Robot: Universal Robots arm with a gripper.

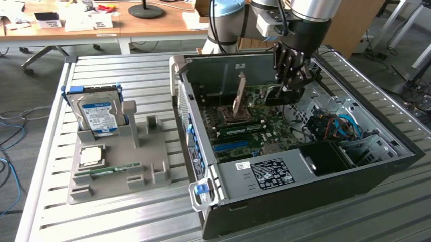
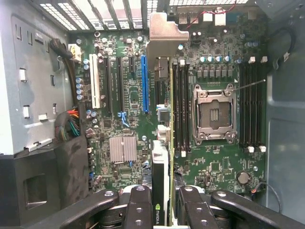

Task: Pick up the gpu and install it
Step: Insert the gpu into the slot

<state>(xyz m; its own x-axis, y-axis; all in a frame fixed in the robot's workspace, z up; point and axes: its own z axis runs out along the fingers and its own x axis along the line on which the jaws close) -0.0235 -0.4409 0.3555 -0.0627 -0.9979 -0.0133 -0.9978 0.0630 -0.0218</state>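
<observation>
The gpu [image 2: 161,164] is seen edge-on in the wrist view, a thin dark card with a green logo near my fingers [image 2: 139,206] and a silvery bracket [image 2: 164,33] at its far end. My gripper [image 2: 164,212] is shut on it, one finger on each face. The card hangs over the motherboard [image 2: 124,95], between the blue slot [image 2: 144,83] and the RAM slots [image 2: 179,109]; whether it touches a slot I cannot tell. In the exterior view my gripper [image 1: 291,84] reaches down into the open PC case [image 1: 269,176] with the dark gpu [image 1: 280,96] below its fingers.
The open CPU socket [image 2: 214,114] lies beside the RAM slots. Bundled cables [image 2: 71,124] and the case walls are well away from the card. On the grey fixture [image 1: 151,161] at the exterior view's left stand a hard drive [image 1: 98,115], a CPU chip [image 1: 92,155] and a green RAM stick [image 1: 111,170].
</observation>
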